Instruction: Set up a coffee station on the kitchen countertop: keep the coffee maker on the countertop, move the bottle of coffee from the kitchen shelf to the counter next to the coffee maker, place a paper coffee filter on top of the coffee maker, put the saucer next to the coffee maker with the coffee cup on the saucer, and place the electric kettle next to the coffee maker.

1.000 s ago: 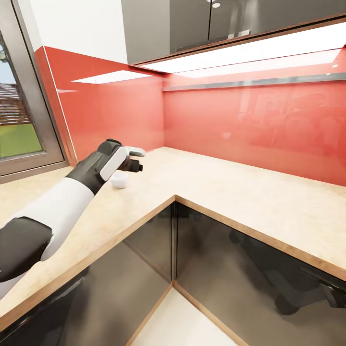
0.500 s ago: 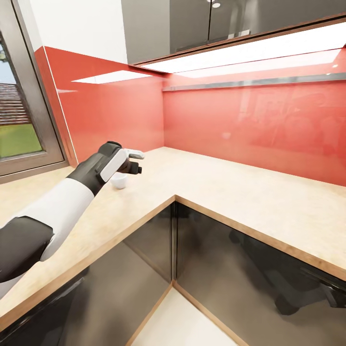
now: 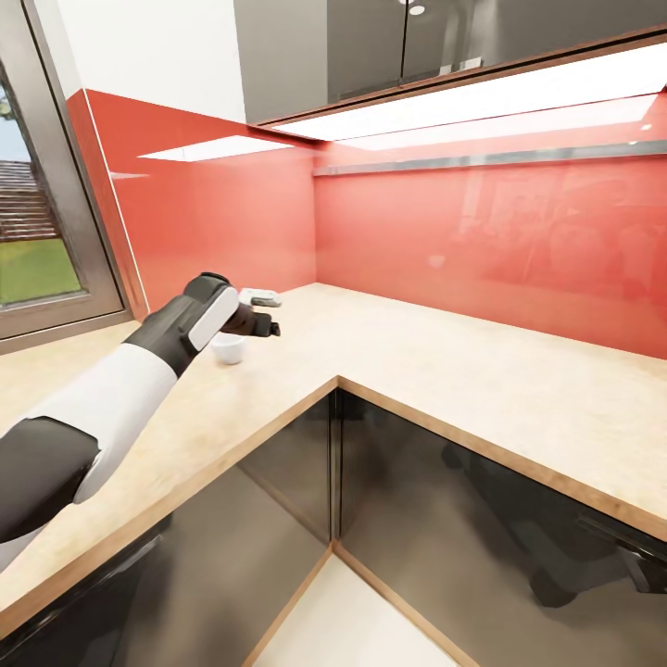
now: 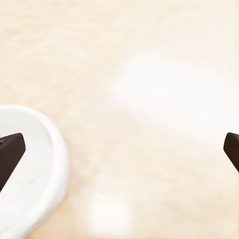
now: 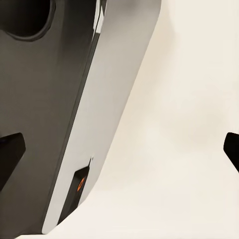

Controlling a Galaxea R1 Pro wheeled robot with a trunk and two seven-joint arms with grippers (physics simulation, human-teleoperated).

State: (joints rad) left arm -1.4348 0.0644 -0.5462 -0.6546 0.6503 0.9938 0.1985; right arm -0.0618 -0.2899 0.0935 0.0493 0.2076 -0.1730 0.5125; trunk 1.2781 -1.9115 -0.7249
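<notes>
A small white coffee cup (image 3: pixel 229 347) stands on the pale countertop (image 3: pixel 445 371) near the inside corner. My left gripper (image 3: pixel 267 326) hovers just above and beyond it, open and holding nothing. In the left wrist view the fingers (image 4: pixel 11 152) are spread wide over the bare counter, and a white rounded rim (image 4: pixel 35 169) lies under one fingertip; I cannot tell whether it is cup or saucer. A small flat white-grey thing (image 3: pixel 262 297) at the end of the hand is part of the gripper. My right gripper (image 5: pixel 119 149) is open and empty beside a dark grey and silver panel (image 5: pixel 74 99).
The L-shaped counter runs along a red glossy backsplash (image 3: pixel 482 241) under dark wall cabinets (image 3: pixel 371 46). A window (image 3: pixel 32 241) is at the left. Dark cabinet fronts (image 3: pixel 463 537) sit below the counter edge, with pale floor (image 3: pixel 352 621) in the corner.
My left hand has shifted slightly over the cup, its fingertips ending a little further right. The cup has stayed put.
</notes>
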